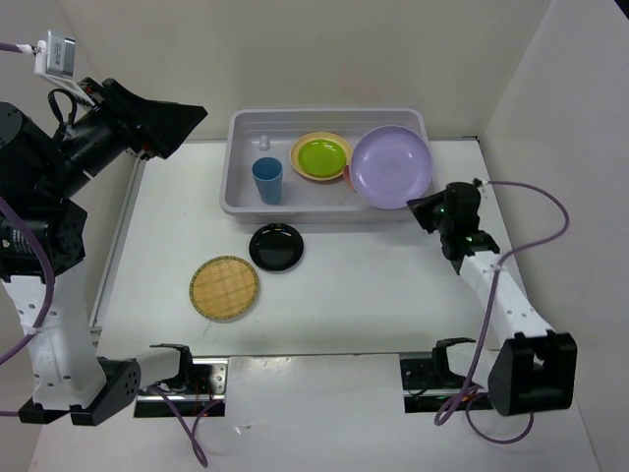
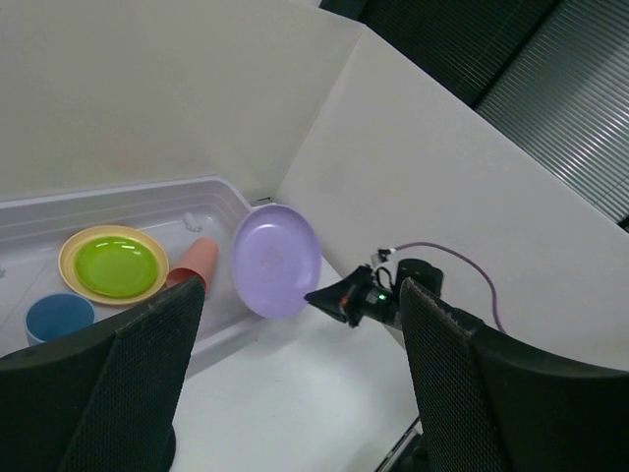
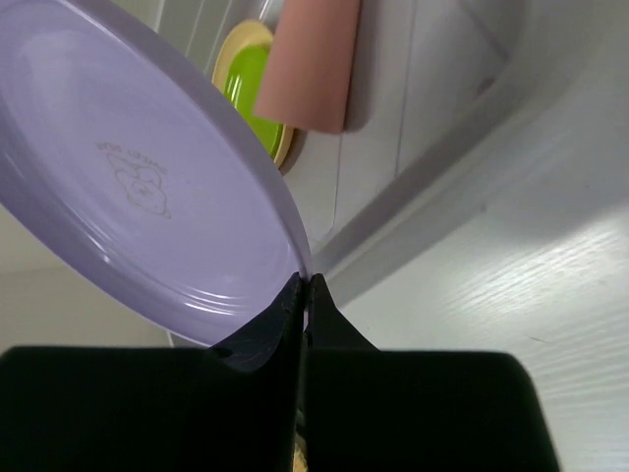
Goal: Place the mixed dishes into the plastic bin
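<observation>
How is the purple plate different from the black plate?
The purple plate is pinched at its rim by the right gripper, tilted at the bin's corner; the black plate lies flat on the table, untouched. Purple looks bigger and pale; black is glossy dark. Both are round.

A lab test cell — white partition walls [image 1: 295, 49] boxing in a white table [image 1: 373, 295].

The plastic bin [image 1: 324, 113] looks opaque and smooth; the lavender plate [image 1: 391, 167] and black plate [image 1: 275, 246] shine glossy, the tan plate [image 1: 224, 287] shows a matt woven texture
</observation>
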